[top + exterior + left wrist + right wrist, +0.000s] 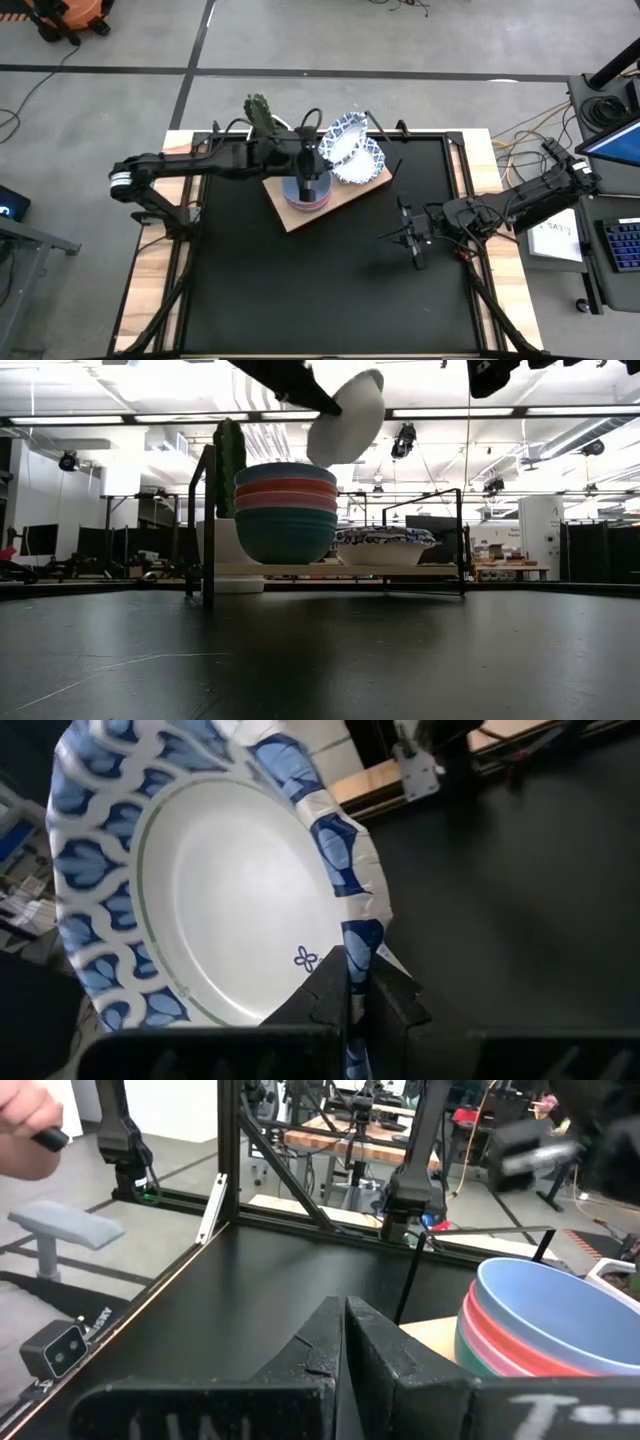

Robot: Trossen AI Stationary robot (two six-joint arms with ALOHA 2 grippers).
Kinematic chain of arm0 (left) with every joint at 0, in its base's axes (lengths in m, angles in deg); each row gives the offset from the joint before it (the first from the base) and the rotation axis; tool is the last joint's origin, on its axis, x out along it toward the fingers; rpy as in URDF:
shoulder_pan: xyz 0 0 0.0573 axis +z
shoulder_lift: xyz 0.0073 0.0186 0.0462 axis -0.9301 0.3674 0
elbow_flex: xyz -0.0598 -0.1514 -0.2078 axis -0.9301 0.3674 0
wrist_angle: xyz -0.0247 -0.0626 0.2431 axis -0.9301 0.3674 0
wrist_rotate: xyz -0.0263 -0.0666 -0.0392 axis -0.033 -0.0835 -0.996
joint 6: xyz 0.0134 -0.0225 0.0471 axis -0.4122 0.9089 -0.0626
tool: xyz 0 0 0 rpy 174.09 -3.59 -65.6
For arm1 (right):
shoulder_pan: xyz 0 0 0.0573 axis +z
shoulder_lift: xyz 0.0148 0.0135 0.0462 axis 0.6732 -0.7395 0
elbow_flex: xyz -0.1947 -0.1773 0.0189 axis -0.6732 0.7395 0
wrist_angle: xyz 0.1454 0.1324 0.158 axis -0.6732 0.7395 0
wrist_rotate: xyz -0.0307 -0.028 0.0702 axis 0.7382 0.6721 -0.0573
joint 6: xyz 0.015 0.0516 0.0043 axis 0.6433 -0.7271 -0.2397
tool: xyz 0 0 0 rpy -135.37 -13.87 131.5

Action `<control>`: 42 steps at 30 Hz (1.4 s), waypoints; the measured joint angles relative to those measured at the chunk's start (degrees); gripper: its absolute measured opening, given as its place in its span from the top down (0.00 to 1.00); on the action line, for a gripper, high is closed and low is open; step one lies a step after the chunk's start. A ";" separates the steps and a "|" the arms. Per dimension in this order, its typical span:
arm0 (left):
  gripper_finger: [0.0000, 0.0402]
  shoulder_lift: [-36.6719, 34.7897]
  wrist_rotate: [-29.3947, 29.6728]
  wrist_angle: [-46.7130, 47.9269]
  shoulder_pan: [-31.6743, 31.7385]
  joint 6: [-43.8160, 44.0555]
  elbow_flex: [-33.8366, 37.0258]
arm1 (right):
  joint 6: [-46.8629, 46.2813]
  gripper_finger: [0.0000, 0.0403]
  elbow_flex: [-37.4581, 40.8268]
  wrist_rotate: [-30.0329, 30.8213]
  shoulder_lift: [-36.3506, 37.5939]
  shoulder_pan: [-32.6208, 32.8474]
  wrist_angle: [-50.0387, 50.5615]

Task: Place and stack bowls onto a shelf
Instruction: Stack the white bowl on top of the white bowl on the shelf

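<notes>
from above, the left gripper [322, 158] pinches a patterned bowl [340, 138] by its rim at upper centre, over the wooden shelf [345, 198]; the stacked plain bowls [306, 194] sit at frame centre. the right gripper [415, 245] waits right of centre, jaws pressed together. at table level, the patterned bowl [347, 418] hangs tilted at top centre above the stack [286, 512], with other patterned bowls [385, 546] beside it. the left wrist view shows dark fingers [330, 990] clamping the rim [355, 935].

Four stacked plain bowls [286, 510], several patterned bowls [352, 150] with count unclear, one shelf [300, 215]
</notes>
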 joint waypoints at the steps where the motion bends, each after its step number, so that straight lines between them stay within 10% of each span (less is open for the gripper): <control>1: 1.00 0.79 0.01 -0.42 0.29 0.00 -0.42 | 0.00 0.98 0.00 0.01 0.00 0.00 -0.08; 42: 0.99 17.77 -0.06 -0.33 2.25 0.73 -8.37 | 0.90 0.98 0.00 0.05 0.00 0.00 -4.37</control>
